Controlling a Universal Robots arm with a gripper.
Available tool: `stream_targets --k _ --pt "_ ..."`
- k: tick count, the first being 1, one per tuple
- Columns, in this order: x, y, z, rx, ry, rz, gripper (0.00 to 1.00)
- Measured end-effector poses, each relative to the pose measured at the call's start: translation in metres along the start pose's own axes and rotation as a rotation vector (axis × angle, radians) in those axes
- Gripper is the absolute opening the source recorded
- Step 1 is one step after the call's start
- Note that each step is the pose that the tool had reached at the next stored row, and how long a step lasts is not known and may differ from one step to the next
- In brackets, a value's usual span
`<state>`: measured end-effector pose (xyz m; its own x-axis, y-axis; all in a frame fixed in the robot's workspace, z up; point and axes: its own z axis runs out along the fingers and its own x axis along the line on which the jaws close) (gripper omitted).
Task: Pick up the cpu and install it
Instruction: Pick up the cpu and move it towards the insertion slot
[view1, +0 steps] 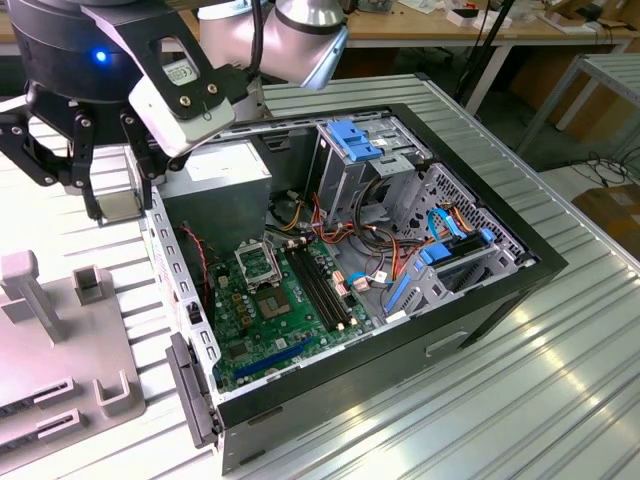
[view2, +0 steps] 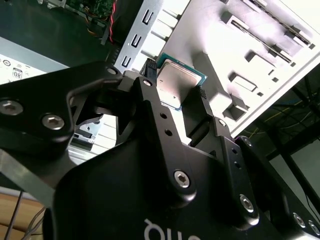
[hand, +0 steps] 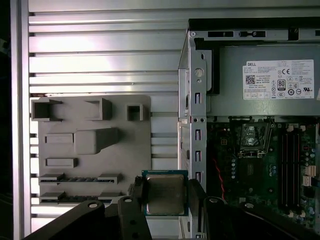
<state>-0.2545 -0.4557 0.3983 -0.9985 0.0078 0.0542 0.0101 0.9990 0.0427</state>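
**CPU clamped in the claw, beside the case**

The gripper (hand: 165, 196) is clamped on the cpu (hand: 165, 193), one black finger (hand: 138, 192) on each of two opposite edges. In both wrist views the chip's dull silver top faces the camera, with its thin green rim showing around it. It sits flat between the fingers and is clear of everything below.

In the exterior view the claw hangs over the ribbed table (view1: 520, 400) on the exterior view's left, just outside the wall of the open case (view1: 480, 300). It is between that wall and the grey fixture (view1: 40, 340), and above both.

In the first wrist view the chip shows over the fixture's edge nearest the case, just beside the case's perforated metal wall (hand: 192, 130).

The case lies on its side with the green motherboard (view1: 285, 315) exposed. The socket (view1: 258, 262) is a square metal frame near the board's end by the power supply (hand: 265, 80). It is well apart from the chip. Two dark memory slots (view1: 322, 288) run beside the socket. A blue drive bracket (view1: 352, 138) sits at the far end of the case.
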Motion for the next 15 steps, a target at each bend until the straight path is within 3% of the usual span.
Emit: stream_targets --k 15 --pt "-0.0159 0.0002 -0.0009 0.0001 0.0000 0.000 0.46"
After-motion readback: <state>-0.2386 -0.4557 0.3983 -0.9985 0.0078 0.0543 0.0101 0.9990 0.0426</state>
